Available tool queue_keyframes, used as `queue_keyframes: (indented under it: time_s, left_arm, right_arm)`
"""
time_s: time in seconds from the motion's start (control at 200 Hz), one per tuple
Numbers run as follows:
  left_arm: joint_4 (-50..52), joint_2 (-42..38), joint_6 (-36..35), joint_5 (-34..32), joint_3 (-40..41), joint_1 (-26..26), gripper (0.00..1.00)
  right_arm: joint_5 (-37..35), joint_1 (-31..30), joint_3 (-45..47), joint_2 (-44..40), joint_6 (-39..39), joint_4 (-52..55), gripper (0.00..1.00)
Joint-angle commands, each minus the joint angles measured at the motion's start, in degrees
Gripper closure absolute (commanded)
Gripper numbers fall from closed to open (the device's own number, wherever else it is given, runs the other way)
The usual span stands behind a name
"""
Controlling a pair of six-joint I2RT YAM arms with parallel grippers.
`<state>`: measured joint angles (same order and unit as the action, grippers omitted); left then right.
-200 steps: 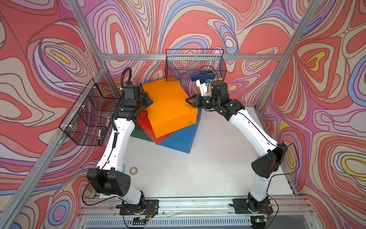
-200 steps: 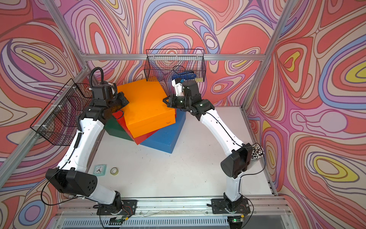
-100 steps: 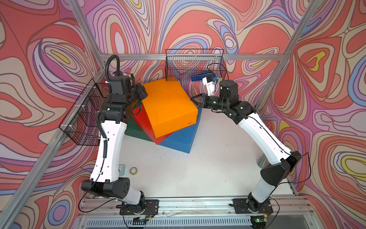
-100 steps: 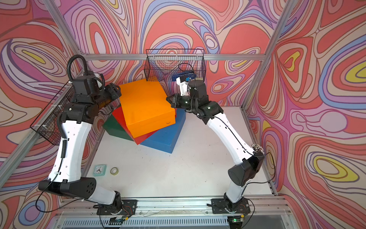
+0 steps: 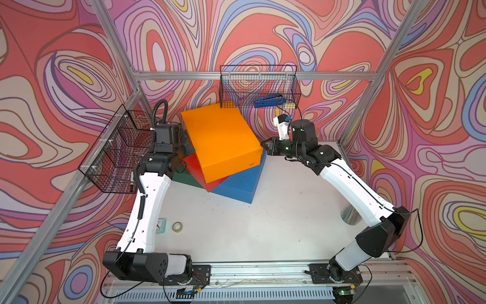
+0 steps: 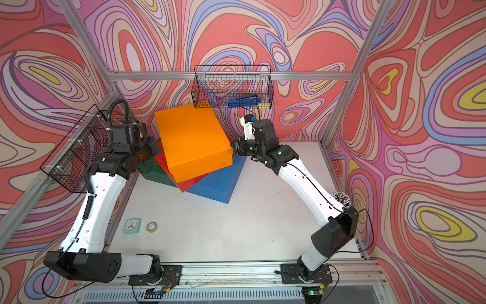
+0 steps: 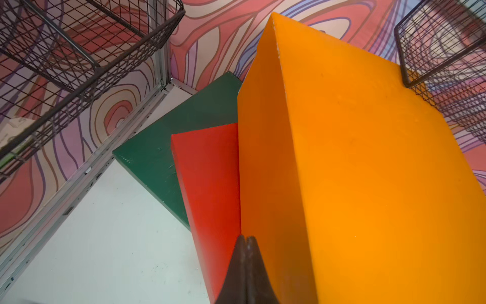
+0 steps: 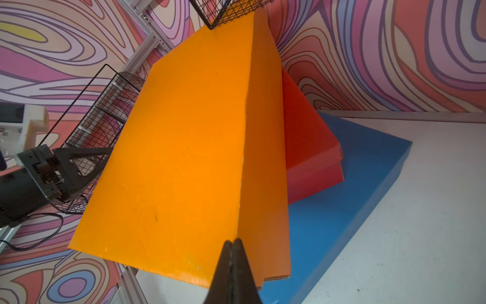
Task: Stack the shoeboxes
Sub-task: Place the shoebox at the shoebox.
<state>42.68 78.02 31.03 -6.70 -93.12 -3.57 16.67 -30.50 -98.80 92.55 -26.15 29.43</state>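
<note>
The orange shoebox sits on top of the pile, just above the middle of the frame in both top views, twisted against the red shoebox under it; the red one rests skewed on the blue shoebox, whose corner juts toward the lower middle; the dark green shoebox shows only as a sliver at the left of the pile, and we cannot tell how much weight it carries. All four are piled, so we judge the step in hand to be squaring up, not lifting. The left gripper is clenched on nothing, its tips pressed together at the orange box's left side, right where it meets the red lid; the right gripper is likewise clenched and empty, at the orange box's right corner. The next move, we think, calls for opposed nudges from both sides to turn the top box into line — gently, since it overhangs and could slide off. Further out, the wire basket on the back wall holds a blue object and something yellow; its corner overlaps the orange lid in view. The wire basket at the left holds little we can make out.
</note>
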Motion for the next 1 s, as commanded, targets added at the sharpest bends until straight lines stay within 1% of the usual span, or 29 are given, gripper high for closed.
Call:
queue_keyframes:
  time_s: [0.0, 0.075, 0.2, 0.376, 0.501, 0.586, 0.626, 0.686, 0.711, 0.746, 0.796, 0.891, 0.931, 0.997]
  left_arm:
    - [0.5, 1.5, -1.0, -1.7, -2.3, 1.1, 0.93]
    - [1.2, 4.0, -1.4, -1.5, -4.4, 1.8, 0.90]
    - [2.1, 8.0, -1.5, -0.6, -7.3, 2.8, 0.82]
    - [2.2, 11.6, -1.2, 0.5, -10.2, 4.5, 0.51]
    - [2.4, 13.8, -1.3, 1.5, -13.1, 6.1, 0.35]
    - [3.4, 15.6, -2.0, 1.5, -16.0, 6.7, 0.20]
    - [3.9, 16.4, -2.2, 1.4, -17.3, 6.9, 0.16]
    - [4.8, 17.5, -2.2, 1.5, -18.6, 7.3, 0.14]
    - [5.0, 17.7, -2.2, 1.8, -18.7, 7.3, 0.15]
    - [4.9, 17.7, -2.1, 2.2, -18.3, 7.4, 0.20]
    - [4.0, 17.4, -2.0, 2.6, -16.9, 7.4, 0.34]
    - [2.1, 16.2, -1.9, 2.2, -13.4, 7.6, 0.66]
    - [2.2, 15.6, -1.6, 1.8, -12.5, 7.9, 0.75]
    - [2.4, 14.5, -0.9, 1.5, -10.8, 8.4, 0.84]
  right_arm:
    - [1.0, -2.4, 2.1, 1.9, 0.1, 0.9, 1.00]
    - [1.3, -4.0, 2.4, 2.1, 0.0, 0.4, 1.00]
    - [2.0, -5.7, 2.9, 2.3, -0.5, -0.2, 1.00]
    - [4.3, -7.0, 4.9, 2.2, -2.5, -2.4, 1.00]
    - [5.9, -8.9, 5.3, 3.1, -3.8, -4.0, 1.00]
    - [7.2, -9.5, 5.5, 3.7, -4.6, -5.1, 1.00]
    - [7.5, -9.5, 5.9, 3.7, -4.9, -5.5, 1.00]
    - [6.9, -9.5, 6.3, 3.3, -4.7, -5.5, 1.00]
    - [6.5, -9.5, 6.5, 3.0, -4.4, -5.4, 1.00]
    - [5.8, -9.5, 6.9, 2.4, -4.1, -5.0, 1.00]
    - [4.1, -9.5, 7.5, 1.3, -3.3, -4.5, 1.00]
    - [1.0, -9.5, 9.2, -1.3, -2.0, -3.4, 1.00]
    - [-0.2, -9.4, 10.1, -2.4, -1.6, -3.2, 1.00]
    - [-2.2, -9.4, 12.1, -4.1, -1.1, -3.0, 1.00]
